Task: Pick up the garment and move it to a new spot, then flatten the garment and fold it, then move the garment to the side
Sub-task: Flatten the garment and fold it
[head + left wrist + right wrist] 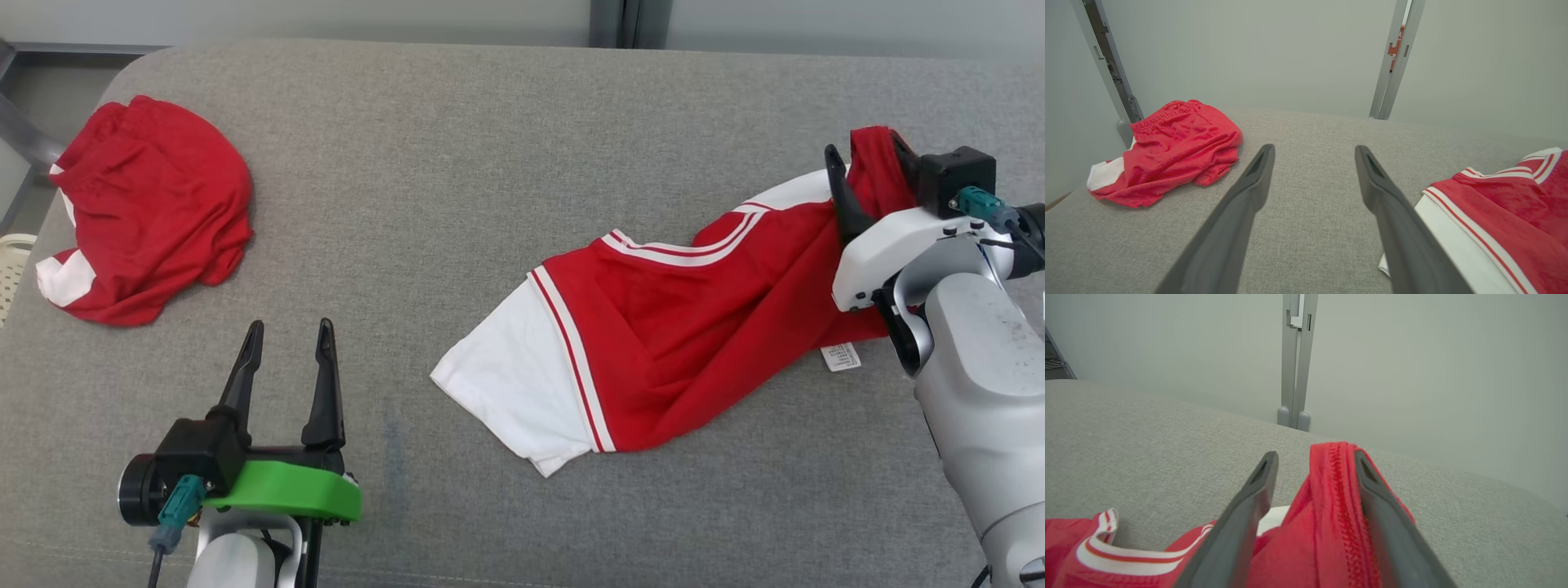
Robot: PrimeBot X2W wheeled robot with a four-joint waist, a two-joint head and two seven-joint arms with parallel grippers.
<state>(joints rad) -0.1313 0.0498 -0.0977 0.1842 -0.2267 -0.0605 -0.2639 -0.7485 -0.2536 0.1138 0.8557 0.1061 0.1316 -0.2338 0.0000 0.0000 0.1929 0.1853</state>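
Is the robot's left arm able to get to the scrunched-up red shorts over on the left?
Probably yes. The left end effector stands open with nothing in it, and just bare grey cushion lies between it and the crumpled red shorts, so nothing seems to block the way.

The right arm (pixel 980 392) covers the right end of the garment (pixel 669 343), so that end's shape cannot be told. At the garment's lower right edge, a white tag (pixel 841 357) has print too tiny to read. Far left of the garment, a pale thing with slots (pixel 12 269) is cut off by the edge. In the right wrist view the garment runs off the bottom, and the right gripper (pixel 1314 457) looks blurry there.
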